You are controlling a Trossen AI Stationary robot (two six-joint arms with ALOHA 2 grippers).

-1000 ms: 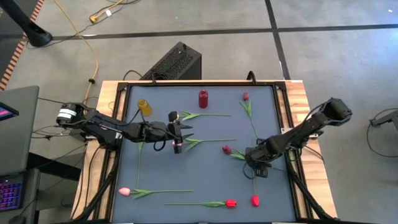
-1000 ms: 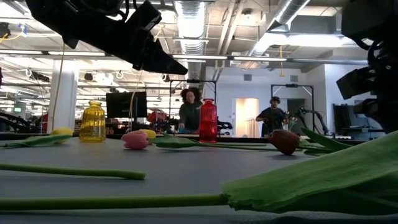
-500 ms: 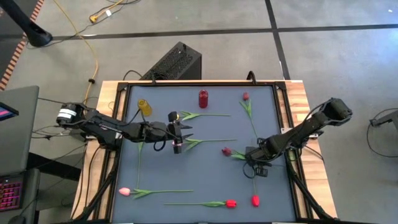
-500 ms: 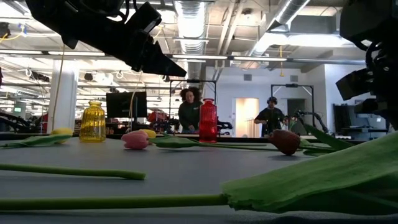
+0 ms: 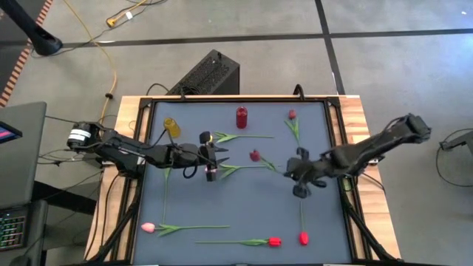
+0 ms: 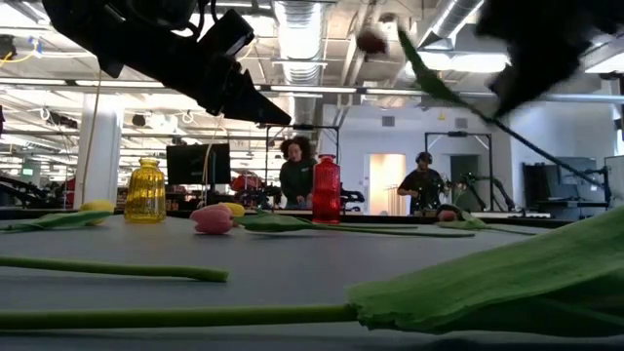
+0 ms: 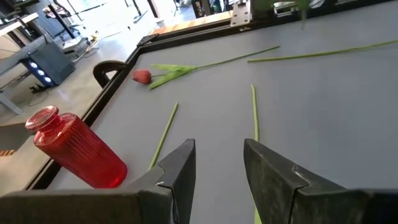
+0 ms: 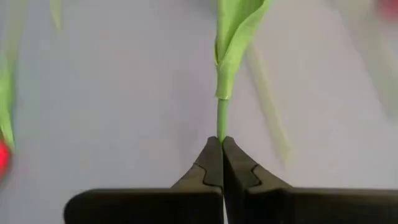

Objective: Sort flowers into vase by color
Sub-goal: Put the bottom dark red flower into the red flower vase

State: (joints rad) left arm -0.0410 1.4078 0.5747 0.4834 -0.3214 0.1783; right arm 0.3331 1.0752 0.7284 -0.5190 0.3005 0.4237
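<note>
My right gripper [image 5: 293, 173] is shut on a dark maroon tulip [image 5: 254, 155], which it holds in the air over the mat's right half. In the low view the head [image 6: 370, 41] is high above the table. My left gripper [image 5: 211, 157] hangs open over the mat's middle, above two flowers [image 5: 244, 136] that lie flat; its fingers [image 7: 186, 177] touch nothing. The red vase [image 5: 242, 117] and the yellow vase [image 5: 171, 127] stand upright at the far side. Pink [image 5: 148, 227] and red [image 5: 275, 241] tulips lie flat near the front edge. My right gripper pinches the maroon tulip's thin green stem [image 8: 221, 127] between its two fingertips, just below the leaves [image 8: 237, 37]. The stem runs on ahead of the fingers toward the table's left. The tulip is lifted clear of the table, its head end tilted upward.
Another red tulip [image 5: 291, 114] lies at the far right, and one red head [image 5: 303, 238] near the front right with its stem [image 5: 301, 210] pointing to the far side. A tulip lies at the left. People stand in the room behind the table.
My right gripper has shut on the maroon tulip's stem, then risen and moved toward the table's left and far edge. The tulip, which lay flat on the mat, is now lifted clear with its head raised high.
</note>
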